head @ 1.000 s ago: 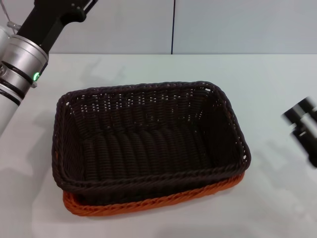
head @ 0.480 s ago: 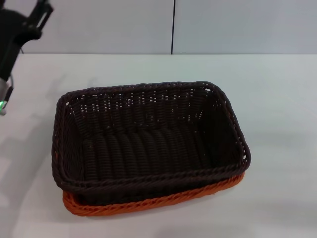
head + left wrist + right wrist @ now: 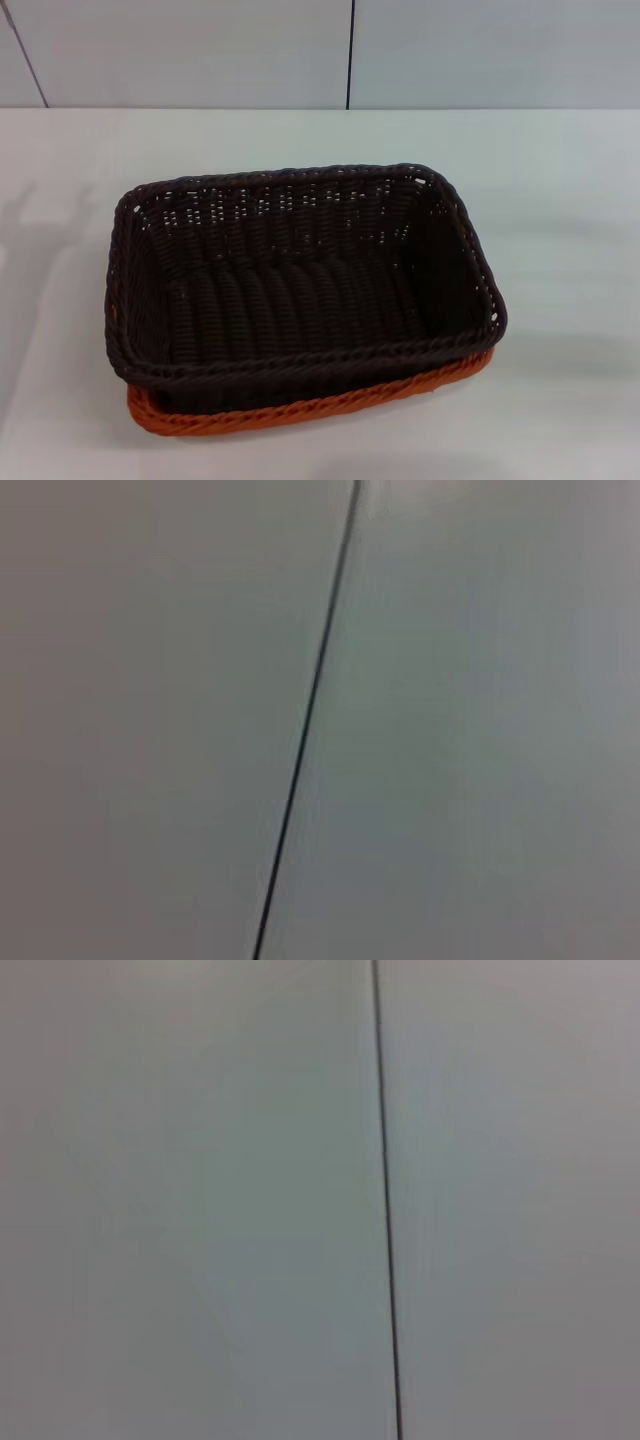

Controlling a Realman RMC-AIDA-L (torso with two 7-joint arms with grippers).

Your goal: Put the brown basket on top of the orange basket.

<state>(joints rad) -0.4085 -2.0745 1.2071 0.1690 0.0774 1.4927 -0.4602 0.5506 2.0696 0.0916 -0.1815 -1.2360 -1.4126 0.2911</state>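
The brown basket [image 3: 300, 285] sits nested on top of the orange basket [image 3: 300, 412] in the middle of the white table [image 3: 560, 200] in the head view. Only the orange basket's near rim and right corner show beneath the brown one. The brown basket is empty. Neither gripper shows in any view. Both wrist views show only a pale wall with a dark seam.
A pale wall [image 3: 480, 50] with a dark vertical seam [image 3: 349, 55] stands behind the table. The same kind of seam shows in the left wrist view [image 3: 305, 730] and the right wrist view [image 3: 385, 1210].
The left arm has moved out of the head view at the left. The right gripper left the view at the right edge. The baskets have not moved.
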